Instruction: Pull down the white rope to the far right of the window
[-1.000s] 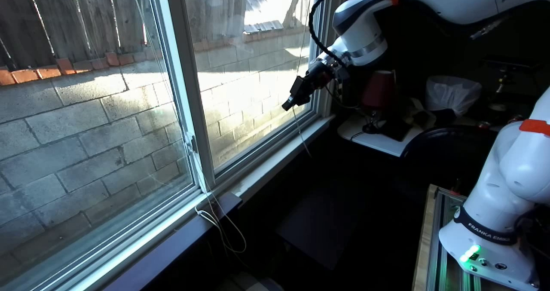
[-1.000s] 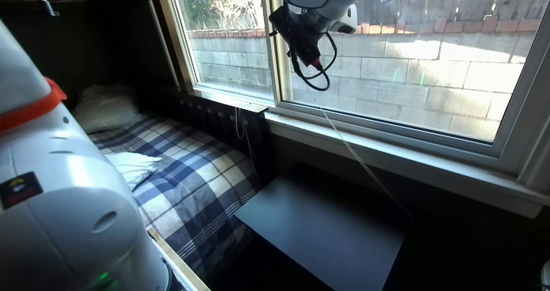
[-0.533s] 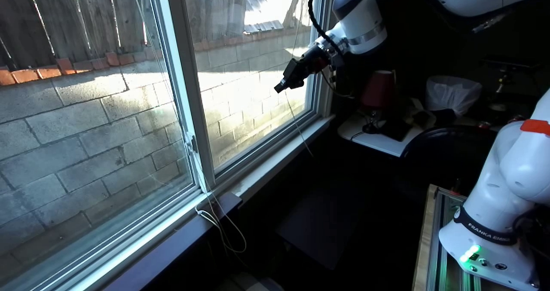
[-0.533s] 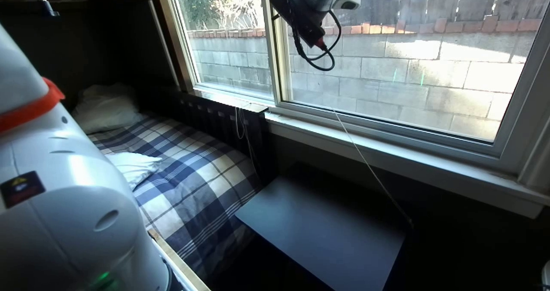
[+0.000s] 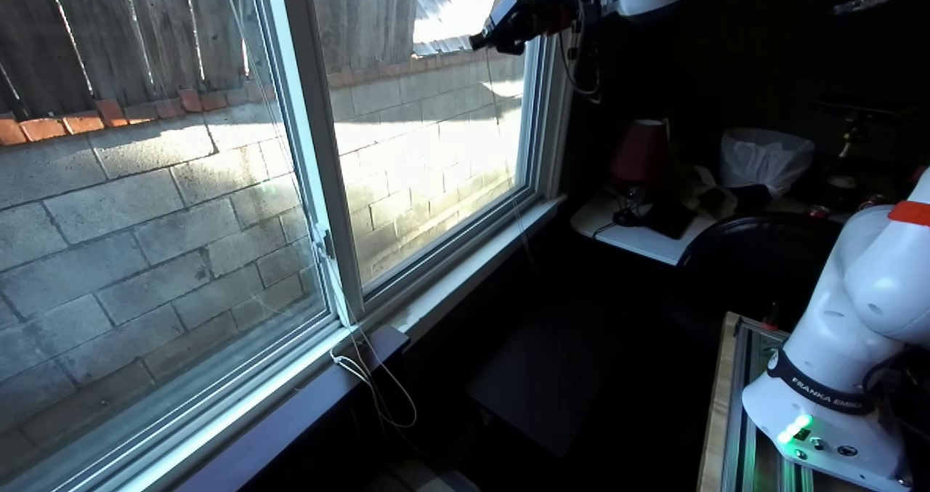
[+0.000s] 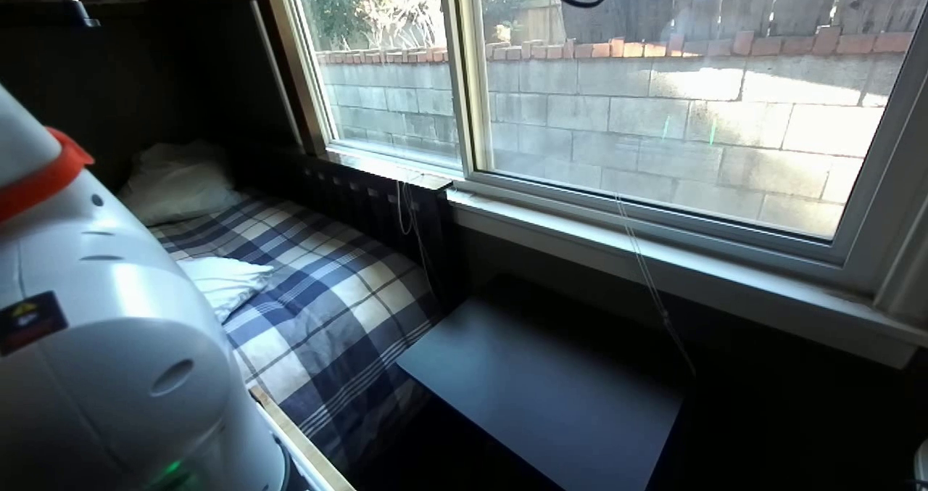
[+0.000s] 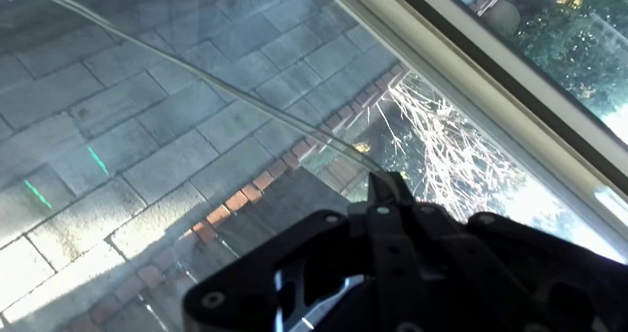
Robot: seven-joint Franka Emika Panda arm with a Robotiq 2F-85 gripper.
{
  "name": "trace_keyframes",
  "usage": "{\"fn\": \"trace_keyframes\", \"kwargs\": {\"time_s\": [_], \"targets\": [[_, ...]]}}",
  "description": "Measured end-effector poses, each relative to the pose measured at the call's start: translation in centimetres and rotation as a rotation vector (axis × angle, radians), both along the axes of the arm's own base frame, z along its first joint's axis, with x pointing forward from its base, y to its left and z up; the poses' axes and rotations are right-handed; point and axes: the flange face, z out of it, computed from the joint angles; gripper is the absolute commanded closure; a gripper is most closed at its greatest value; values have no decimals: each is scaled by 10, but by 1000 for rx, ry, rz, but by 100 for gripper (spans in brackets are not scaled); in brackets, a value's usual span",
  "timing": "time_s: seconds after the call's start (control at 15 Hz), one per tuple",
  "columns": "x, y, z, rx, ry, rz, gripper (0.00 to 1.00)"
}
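White rope [image 7: 211, 79] runs, in the wrist view, as a thin, seemingly doubled strand from the upper left of the frame to the tips of the black fingers [image 7: 378, 191], right of centre. Fingers drawn together, pinching the rope at their tips. In an exterior view they stand at upper middle, pointing left, the rope hanging from them in front of the right-hand side of the window [image 5: 320, 136]. The rope's lower stretch [image 6: 665, 318] passes before the windowsill [image 6: 551, 224], right of centre, and is lost in shadow just beside the right corner of a dark tabletop [image 6: 536, 389]; touching or apart, I cannot tell. Outward from there: a looped pale cord [image 5: 354, 368] hangs at the windowsill, left of centre; a grey block wall [image 6: 652, 114] shows through the window. Right of centre, a red lamp [image 5: 641, 154] stands on a white tabletop [image 5: 650, 248], with a bag-lined bin [image 5: 766, 158] to its right. A plaid-covered bed [image 6: 341, 273], a pillow [image 6: 181, 186] at its far end, fills the left middle in an exterior view. White arm [image 5: 846, 317] at the right edge, a green light [image 5: 795, 430] lit at lower right.
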Motion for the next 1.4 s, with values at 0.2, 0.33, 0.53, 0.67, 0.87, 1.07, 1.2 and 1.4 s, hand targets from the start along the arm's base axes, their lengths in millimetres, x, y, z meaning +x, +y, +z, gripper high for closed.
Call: {"fn": "trace_keyframes", "kwargs": {"time_s": [0.2, 0.33, 0.53, 0.67, 0.87, 1.07, 1.2, 1.4], "targets": [[-4, -17, 34, 16, -61, -35, 100], [-6, -27, 54, 30, -93, -56, 100], [-11, -40, 80, 49, -134, -83, 100], [-14, -48, 94, 58, -157, -98, 100], [-17, -57, 107, 68, -171, -121, 71], [-13, -63, 98, 41, -120, -140, 50], [-6, -65, 78, -13, -35, -156, 34], [2, -70, 41, -107, 107, -185, 12]]}}
